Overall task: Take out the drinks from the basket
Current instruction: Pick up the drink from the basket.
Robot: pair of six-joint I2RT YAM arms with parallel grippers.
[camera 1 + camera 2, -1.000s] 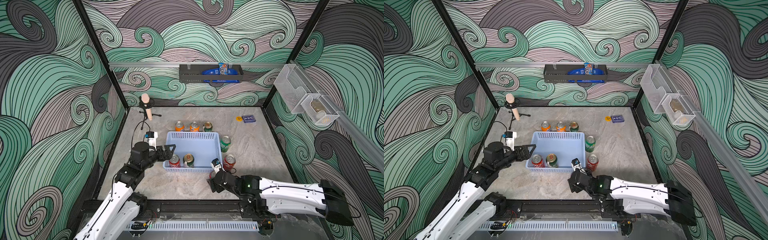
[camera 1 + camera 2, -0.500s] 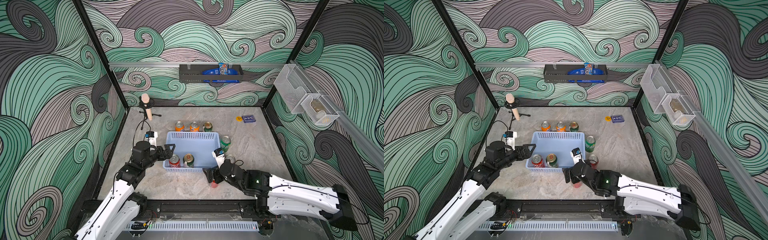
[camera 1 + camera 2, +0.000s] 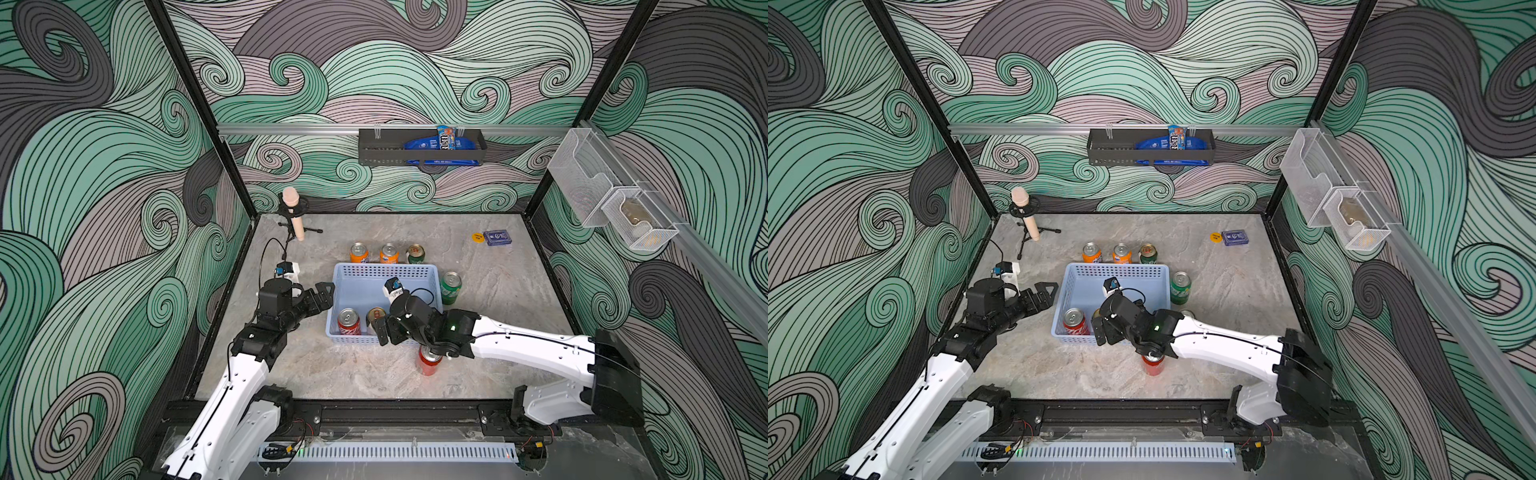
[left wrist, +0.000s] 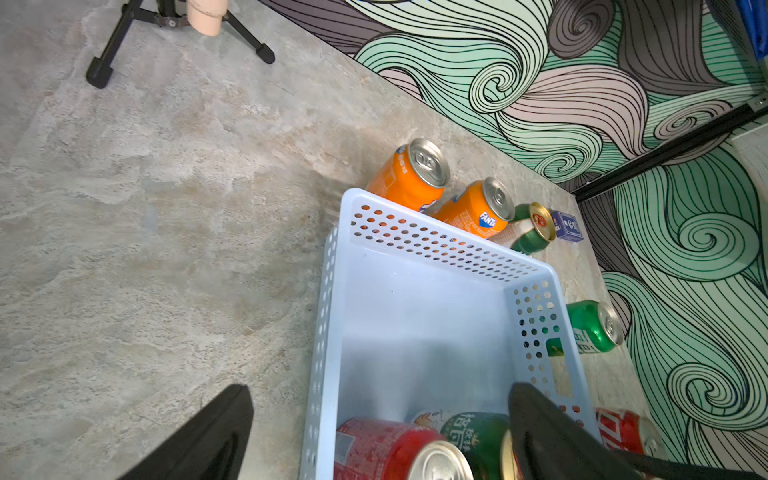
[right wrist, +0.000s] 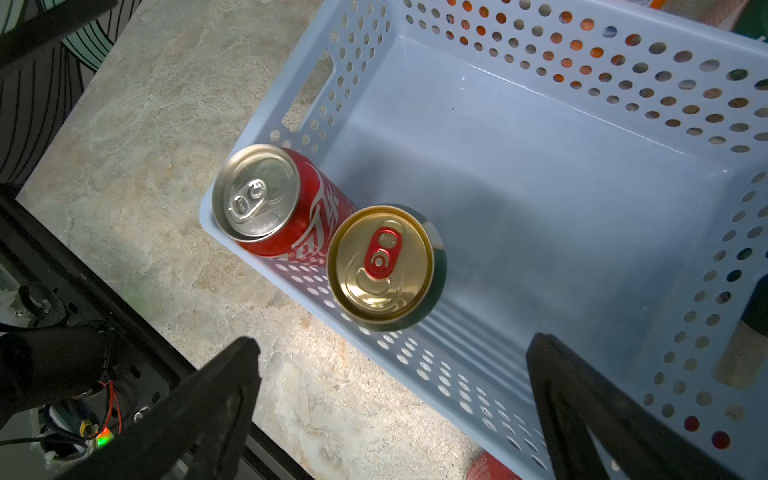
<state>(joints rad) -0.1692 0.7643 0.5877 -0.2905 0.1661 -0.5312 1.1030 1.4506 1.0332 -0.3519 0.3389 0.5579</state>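
Both top views: shallow light-blue perforated plastic basket (image 3: 384,269) midway on mottled grey tabletop (image 3: 291,365); inside it, at the near wall, upright red aluminium can (image 3: 348,323) just beside upright green-and-cream gold-topped can (image 3: 375,316); outside, along the far wall, orange can (image 3: 359,252), second orange can (image 3: 389,253), second green-and-cream can (image 3: 415,253); plain green can (image 3: 450,286) by the right wall; second red can (image 3: 428,365) standing in front of the basket, under the right arm; right gripper (image 3: 388,332) above the near wall beside the gold-topped can, jaws spread, empty; left gripper (image 3: 324,295) just outside the left wall, jaws spread, empty;

Left wrist view: left gripper (image 4: 380,390) released, black fingers (image 4: 220,428) wide apart, grasping nothing; basket (image 4: 415,243) ahead; third red can (image 4: 619,432) outside its right wall, near the plain green can (image 4: 590,328);

Right wrist view: right gripper (image 5: 395,338) released, grasping nothing; red aluminium can (image 5: 257,195) in the basket's corner; gold-topped can (image 5: 382,266) close beside it
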